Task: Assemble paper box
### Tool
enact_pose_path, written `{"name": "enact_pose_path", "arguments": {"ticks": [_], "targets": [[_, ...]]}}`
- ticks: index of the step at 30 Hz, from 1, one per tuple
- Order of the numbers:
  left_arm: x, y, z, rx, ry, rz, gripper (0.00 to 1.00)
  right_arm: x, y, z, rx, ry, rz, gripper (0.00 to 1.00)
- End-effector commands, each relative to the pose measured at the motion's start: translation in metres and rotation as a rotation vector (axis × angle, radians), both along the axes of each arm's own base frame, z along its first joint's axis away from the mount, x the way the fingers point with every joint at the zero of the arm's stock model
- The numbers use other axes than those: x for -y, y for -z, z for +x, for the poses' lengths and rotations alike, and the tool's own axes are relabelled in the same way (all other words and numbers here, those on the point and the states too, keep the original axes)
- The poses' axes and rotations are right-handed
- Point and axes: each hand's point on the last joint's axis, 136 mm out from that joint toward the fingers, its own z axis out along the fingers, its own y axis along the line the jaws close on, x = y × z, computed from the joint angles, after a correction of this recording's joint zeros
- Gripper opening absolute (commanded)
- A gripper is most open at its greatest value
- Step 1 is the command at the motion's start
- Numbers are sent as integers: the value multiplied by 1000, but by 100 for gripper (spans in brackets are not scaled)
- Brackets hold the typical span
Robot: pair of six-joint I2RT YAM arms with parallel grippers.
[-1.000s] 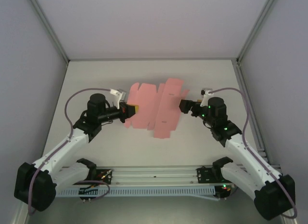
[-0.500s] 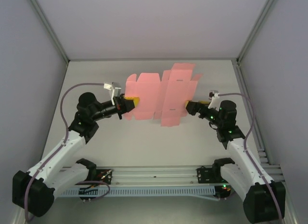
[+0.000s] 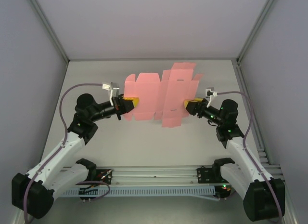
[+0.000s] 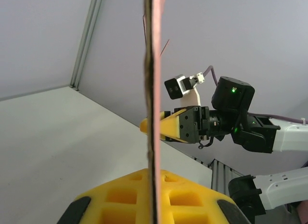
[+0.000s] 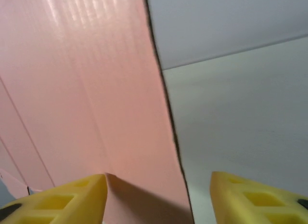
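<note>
Both arms are up and reaching inward: the left arm (image 3: 67, 142) stretches in from the left with its wrist level, and the right arm (image 3: 240, 147) mirrors it from the other side. Between them hangs the paper box (image 3: 161, 91), a flat pink die-cut sheet, standing upright in the air above the table (image 3: 144, 147) with its flaps spread. The left gripper (image 3: 129, 104) is clamped on the sheet's left edge. From the left wrist the card shows edge-on as a thin vertical line, pinched right down the middle of the yellow fingers (image 4: 120, 200), a detail the top view cannot give. That same view looks across to the right gripper (image 4: 163, 125) at the far edge of the sheet. The right wrist camera tells more: its two yellow fingers stand half apart, jaws closing, with the pink card lying between them and curling against the left-hand one.
</note>
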Motion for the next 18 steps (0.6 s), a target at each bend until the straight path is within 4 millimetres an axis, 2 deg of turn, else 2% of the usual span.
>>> {"name": "enact_pose_path", "arguments": {"ticks": [1, 7, 11, 14, 18], "targets": [[-2, 0, 5, 4, -27, 0, 0, 0, -8, -4, 41, -14, -13, 51], [-4, 12, 16, -27, -82, 39, 0, 10, 4, 2, -1, 54, -87, 35], [-6, 22, 24, -60, -126, 74, 0, 11, 10, 4, -22, 62, -116, 14], [-8, 32, 32, -89, -165, 95, 0, 8, 10, 3, -1, 30, -120, 7], [-20, 64, 57, -193, -307, 184, 0, 9, 13, 5, 5, 38, -143, 0]]}}
